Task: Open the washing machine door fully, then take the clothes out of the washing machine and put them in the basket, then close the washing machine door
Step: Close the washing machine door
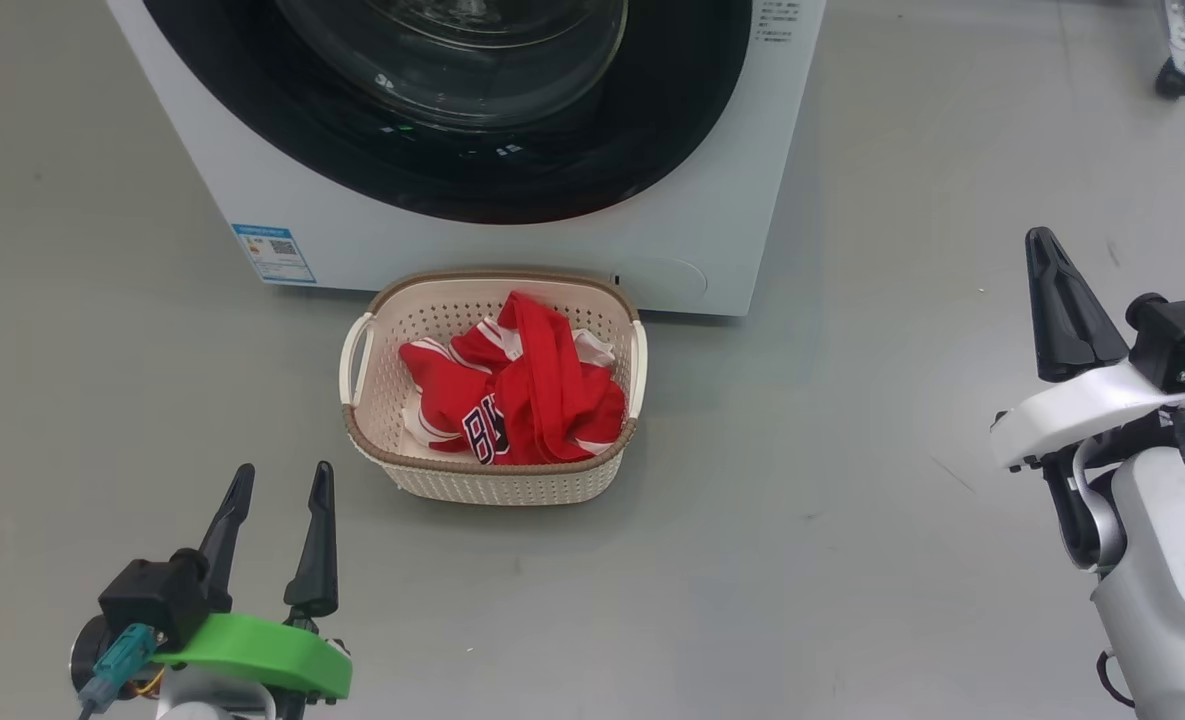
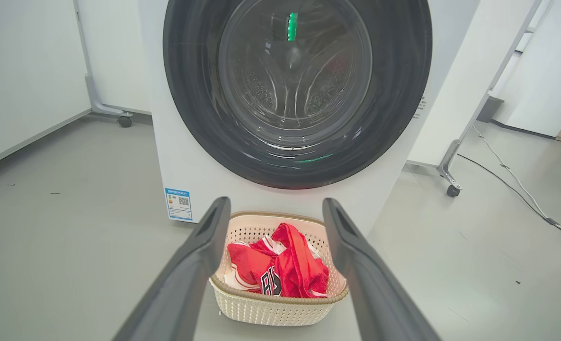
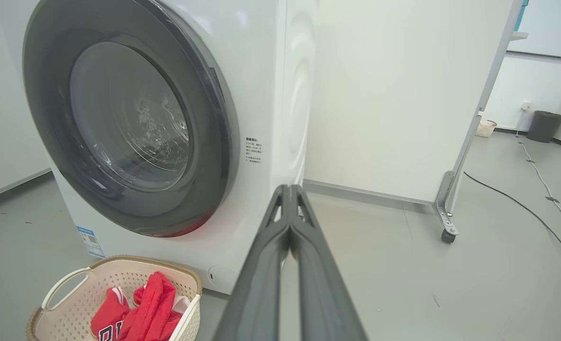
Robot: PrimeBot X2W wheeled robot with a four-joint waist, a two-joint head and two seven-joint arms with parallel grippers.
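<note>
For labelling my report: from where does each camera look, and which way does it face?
Head view: on the head, looking down at the basket of clothes before the washing machine; left gripper open, right gripper shut.
Left wrist view: left wrist, squarely facing the closed washing machine door, between open fingers.
Right wrist view: right wrist, facing the door obliquely, past shut fingers.
All share the basket.

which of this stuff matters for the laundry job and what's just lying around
For the job: washing machine, door, clothes, basket.
Just lying about: wheeled partition, dark bin.
</note>
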